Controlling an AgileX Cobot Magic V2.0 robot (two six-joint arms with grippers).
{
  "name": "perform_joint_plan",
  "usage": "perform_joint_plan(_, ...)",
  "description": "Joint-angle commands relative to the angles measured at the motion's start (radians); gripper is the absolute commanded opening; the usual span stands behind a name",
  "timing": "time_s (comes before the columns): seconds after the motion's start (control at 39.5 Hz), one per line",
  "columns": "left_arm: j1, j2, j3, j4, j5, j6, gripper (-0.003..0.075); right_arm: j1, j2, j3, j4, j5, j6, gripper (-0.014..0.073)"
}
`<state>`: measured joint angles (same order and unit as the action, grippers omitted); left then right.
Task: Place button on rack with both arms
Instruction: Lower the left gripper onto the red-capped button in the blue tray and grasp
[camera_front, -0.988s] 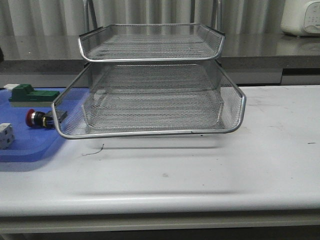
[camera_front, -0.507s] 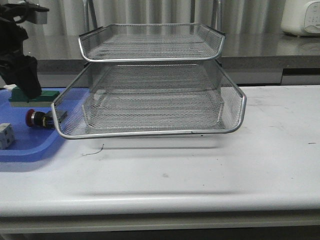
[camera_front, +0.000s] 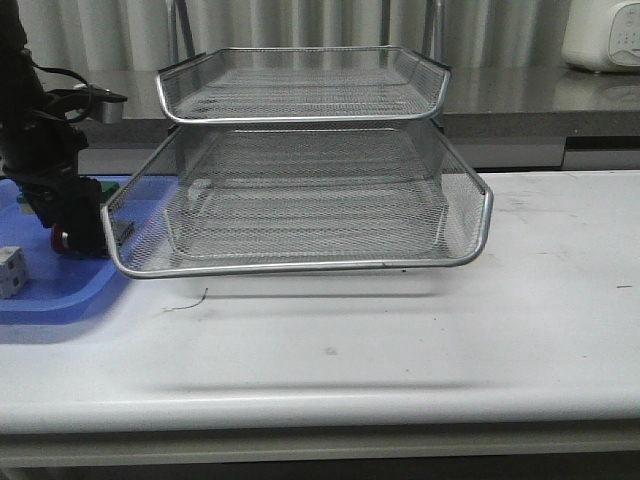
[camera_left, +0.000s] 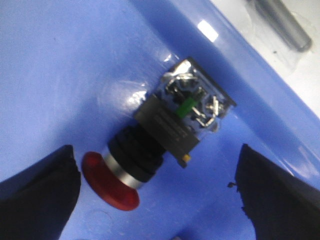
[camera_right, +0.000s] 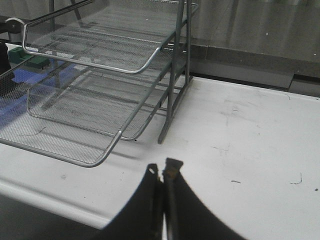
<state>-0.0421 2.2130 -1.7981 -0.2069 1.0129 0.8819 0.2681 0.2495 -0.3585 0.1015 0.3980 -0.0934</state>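
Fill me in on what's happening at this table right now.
The left gripper is down over the blue tray, open, with the button lying on its side between its fingers, not yet gripped. In the front view the left arm hides most of the button. The rack stands mid-table, its middle tray pulled forward, and no button shows in it. The right gripper is shut and holds nothing, above bare table beside the rack.

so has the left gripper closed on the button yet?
No: in the left wrist view the button lies on the blue tray, with the left gripper's fingers spread clear on either side.
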Motion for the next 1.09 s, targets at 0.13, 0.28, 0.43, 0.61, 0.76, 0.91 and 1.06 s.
perform_joint_plan(0.13, -0.002, -0.049, -0.042, -0.037, -0.049, 0.037, 0.0599, 0.001, 0.010, -0.025, -0.009, -0.082, -0.004, -0.0061)
perform_joint_plan(0.28, -0.002, -0.017, -0.042, -0.037, -0.039, 0.037, 0.0599, 0.001, 0.010, -0.025, -0.009, -0.082, -0.004, -0.0061)
perform_joint_plan(0.43, -0.002, 0.008, -0.042, -0.039, -0.051, 0.037, 0.0599, 0.001, 0.010, -0.025, -0.009, -0.082, -0.004, -0.0061)
perform_joint_plan(0.61, -0.002, 0.019, -0.042, -0.039, -0.055, 0.037, 0.0599, 0.001, 0.010, -0.025, -0.009, -0.082, -0.004, -0.0061)
perform_joint_plan(0.76, -0.002, 0.019, -0.042, -0.039, -0.069, 0.037, 0.0558, 0.001, 0.010, -0.025, -0.009, -0.082, -0.004, -0.0061)
perform_joint_plan(0.91, -0.002, 0.019, -0.042, -0.037, -0.073, 0.037, 0.0341, 0.001, 0.010, -0.025, -0.009, -0.082, -0.004, -0.0061)
perform_joint_plan(1.06, 0.004, 0.017, -0.042, -0.035, -0.090, 0.037, 0.0160, 0.001, 0.010, -0.025, -0.009, -0.082, -0.004, -0.0061)
